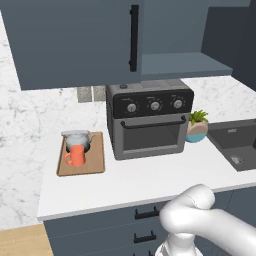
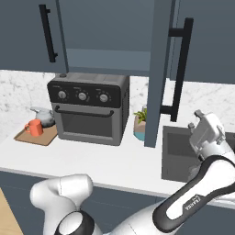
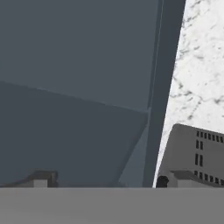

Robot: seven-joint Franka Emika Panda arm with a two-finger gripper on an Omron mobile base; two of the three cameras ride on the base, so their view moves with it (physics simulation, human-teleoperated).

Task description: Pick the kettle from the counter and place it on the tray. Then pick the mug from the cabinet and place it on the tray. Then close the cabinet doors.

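Hand [image 2: 196,120] gapes wide, empty, beside the open cabinet door [image 2: 158,69].

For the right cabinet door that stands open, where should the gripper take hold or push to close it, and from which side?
Best judged: the right cabinet door stands edge-on to the room, its long black bar handle on the face turned right. The open gripper sits low on that side, so pushing the flat panel beside the handle, moving leftward from the right, looks simplest. Clamping the upright bar across its thickness would also work.

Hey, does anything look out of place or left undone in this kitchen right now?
The right cabinet door stands open, edge-on over the counter. Kettle and mug sit upright on the tray.
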